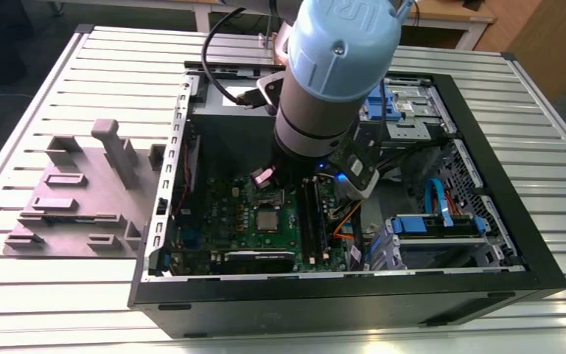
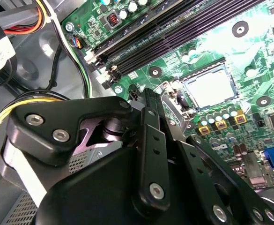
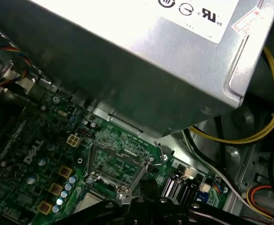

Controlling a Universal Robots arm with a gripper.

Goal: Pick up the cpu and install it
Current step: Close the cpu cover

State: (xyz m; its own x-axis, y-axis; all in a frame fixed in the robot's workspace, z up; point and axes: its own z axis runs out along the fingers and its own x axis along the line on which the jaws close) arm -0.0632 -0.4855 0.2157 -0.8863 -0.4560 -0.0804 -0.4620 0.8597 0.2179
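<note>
The cpu (image 2: pixel 211 86), a silvery square chip, lies flat in its socket on the green motherboard (image 2: pixel 249 42); it is also in the exterior view (image 1: pixel 266 219) and the first wrist view (image 3: pixel 86 202). The socket's metal frame (image 3: pixel 115 164) stands hinged up beside the cpu. My gripper (image 2: pixel 162 110) hangs low over the board right next to that raised frame, a short way from the cpu and apart from it. In the exterior view the gripper (image 1: pixel 262 179) sits under the arm's wrist, just behind the socket. Nothing shows in its grasp.
A large grey metal box (image 3: pixel 141 70) with a white label stands close behind the socket. Dark memory slots (image 2: pixel 174 37) run alongside, and yellow and black cables (image 3: pixel 249 136) loop nearby. The black case walls (image 1: pixel 342 299) ring the board. A grey fixture (image 1: pixel 77 195) sits outside at the exterior view's left.
</note>
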